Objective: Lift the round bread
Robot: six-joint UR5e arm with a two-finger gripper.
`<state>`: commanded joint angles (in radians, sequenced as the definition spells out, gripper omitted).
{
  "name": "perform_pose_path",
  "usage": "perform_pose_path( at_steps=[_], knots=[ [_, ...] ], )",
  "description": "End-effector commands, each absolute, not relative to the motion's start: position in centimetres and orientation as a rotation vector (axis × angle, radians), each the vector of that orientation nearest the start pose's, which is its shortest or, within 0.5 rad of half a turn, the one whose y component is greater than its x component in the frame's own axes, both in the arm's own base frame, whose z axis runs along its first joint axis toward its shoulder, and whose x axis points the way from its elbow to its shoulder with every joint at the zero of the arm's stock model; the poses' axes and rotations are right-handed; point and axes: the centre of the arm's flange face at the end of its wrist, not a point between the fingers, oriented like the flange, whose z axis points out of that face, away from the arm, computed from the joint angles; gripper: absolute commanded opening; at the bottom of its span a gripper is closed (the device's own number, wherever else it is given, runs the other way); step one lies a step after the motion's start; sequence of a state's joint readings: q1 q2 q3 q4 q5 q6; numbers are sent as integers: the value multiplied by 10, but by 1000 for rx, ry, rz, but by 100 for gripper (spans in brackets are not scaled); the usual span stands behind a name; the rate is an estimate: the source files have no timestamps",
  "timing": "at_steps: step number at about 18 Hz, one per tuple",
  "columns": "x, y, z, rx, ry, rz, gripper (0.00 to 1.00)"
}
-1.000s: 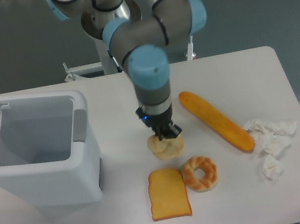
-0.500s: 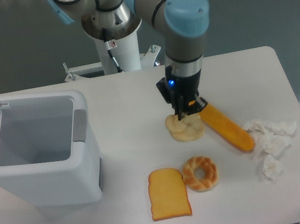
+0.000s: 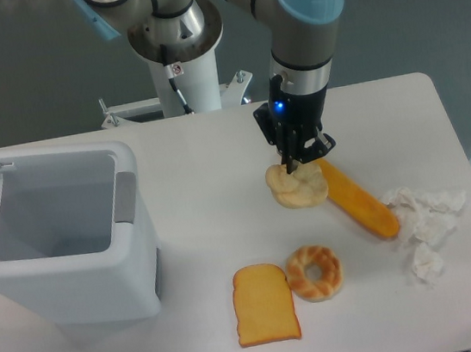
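Observation:
The round bread is a pale cream-yellow bun with a lumpy edge. It hangs in my gripper, which is shut on its top edge and holds it above the table, just left of the long baguette. The gripper points straight down from the arm at the upper middle of the view. The fingertips are partly hidden behind the bun.
A long orange baguette lies right of the bun. A twisted ring bread and a square toast slice lie near the front. Crumpled white paper is at the right. An open white bin stands at the left.
My gripper has carried the round bread up and to the right, from beside the toast and ring to a spot next to the baguette's upper end.

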<state>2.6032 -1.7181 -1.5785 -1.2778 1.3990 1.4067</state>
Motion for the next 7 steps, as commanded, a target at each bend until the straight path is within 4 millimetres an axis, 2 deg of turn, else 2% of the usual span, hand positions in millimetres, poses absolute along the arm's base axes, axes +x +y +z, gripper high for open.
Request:
perform_pose_path(
  at_steps=[7],
  knots=[
    [-406,418,441,-2861,546,96,1]
  ],
)
